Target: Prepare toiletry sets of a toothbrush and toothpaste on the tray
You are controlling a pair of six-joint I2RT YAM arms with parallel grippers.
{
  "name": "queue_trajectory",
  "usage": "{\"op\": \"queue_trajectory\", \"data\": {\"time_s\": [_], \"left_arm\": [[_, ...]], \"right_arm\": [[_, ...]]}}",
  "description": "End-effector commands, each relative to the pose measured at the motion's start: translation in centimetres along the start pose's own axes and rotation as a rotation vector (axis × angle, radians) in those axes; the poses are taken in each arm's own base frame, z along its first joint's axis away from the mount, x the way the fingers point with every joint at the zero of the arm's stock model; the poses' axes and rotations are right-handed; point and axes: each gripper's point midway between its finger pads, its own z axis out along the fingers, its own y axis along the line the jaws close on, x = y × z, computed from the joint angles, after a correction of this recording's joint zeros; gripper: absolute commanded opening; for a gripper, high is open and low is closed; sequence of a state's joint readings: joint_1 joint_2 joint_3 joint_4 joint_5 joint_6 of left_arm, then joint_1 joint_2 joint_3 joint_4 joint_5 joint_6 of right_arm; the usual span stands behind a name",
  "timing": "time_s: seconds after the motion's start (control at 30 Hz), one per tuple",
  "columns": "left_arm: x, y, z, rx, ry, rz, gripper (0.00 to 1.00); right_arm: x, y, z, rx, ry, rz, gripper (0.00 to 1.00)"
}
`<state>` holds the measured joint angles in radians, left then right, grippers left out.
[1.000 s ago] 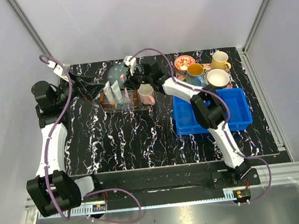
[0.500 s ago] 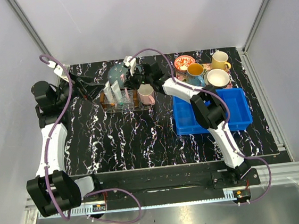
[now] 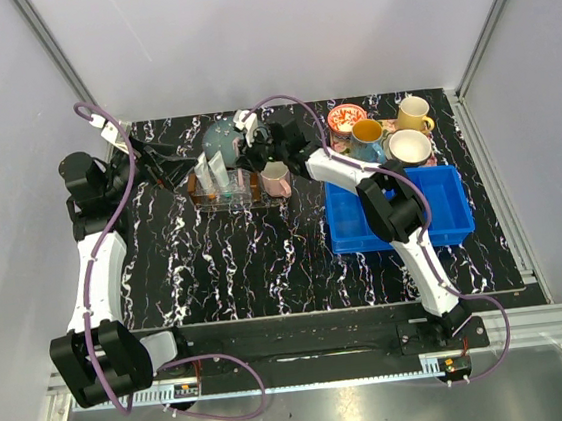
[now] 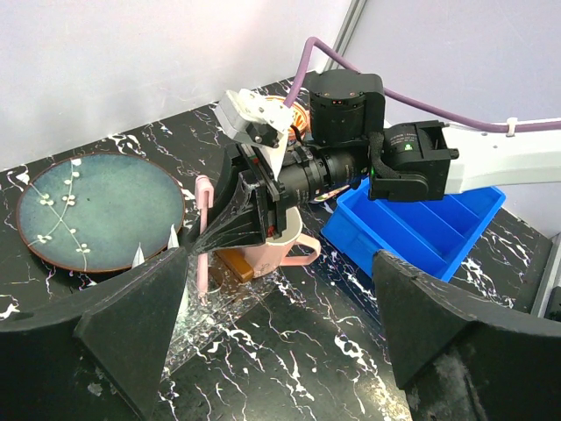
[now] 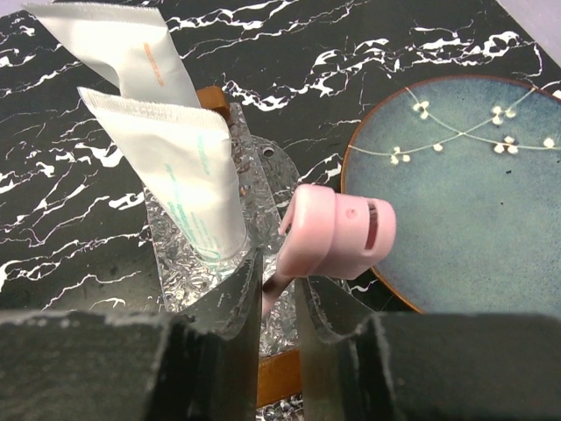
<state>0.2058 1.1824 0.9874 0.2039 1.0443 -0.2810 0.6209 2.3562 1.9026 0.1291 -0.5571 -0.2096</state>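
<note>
The clear tray stands at the table's back middle with two white toothpaste tubes upright in it. In the right wrist view the orange-marked tube and the teal-marked tube stand in the tray. My right gripper is opening around the pale-pink toothbrush, which is upright over the tray's right end. In the left wrist view the toothbrush reaches down to the tray beside the right gripper. My left gripper is open and empty, left of the tray.
A pink mug stands against the tray's right end. A blue-green plate lies behind the tray. A blue bin sits to the right, and behind it a patterned tray with mugs.
My right gripper has come down a little with the toothbrush, over the tray's right end. The left arm has not moved.
</note>
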Motion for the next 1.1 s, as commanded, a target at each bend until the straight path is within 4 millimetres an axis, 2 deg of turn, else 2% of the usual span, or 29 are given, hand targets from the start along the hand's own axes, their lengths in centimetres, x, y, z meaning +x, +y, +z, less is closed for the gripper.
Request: {"op": "queue_trajectory", "data": {"time_s": [0.0,0.4,0.77,1.07], "left_arm": [[-0.8,-0.5,-0.2,0.024,-0.021,0.044,0.90],[-0.7,-0.5,-0.2,0.029,-0.019,0.041,0.90],[-0.7,-0.5,-0.2,0.032,-0.019,0.047,0.90],[-0.7,-0.4,-0.1,0.032,-0.019,0.047,0.90]], "right_arm": [[-2.4,-0.2,-0.7,0.028,-0.037,-0.045,0.27],[-3.0,-0.2,-1.2,0.042,-0.038,-0.043,0.32],[-3.3,-0.2,-1.4,0.049,-0.033,-0.034,0.41],[-4.4,-0.1,-2.0,0.053,-0.042,-0.035,0.47]]}}
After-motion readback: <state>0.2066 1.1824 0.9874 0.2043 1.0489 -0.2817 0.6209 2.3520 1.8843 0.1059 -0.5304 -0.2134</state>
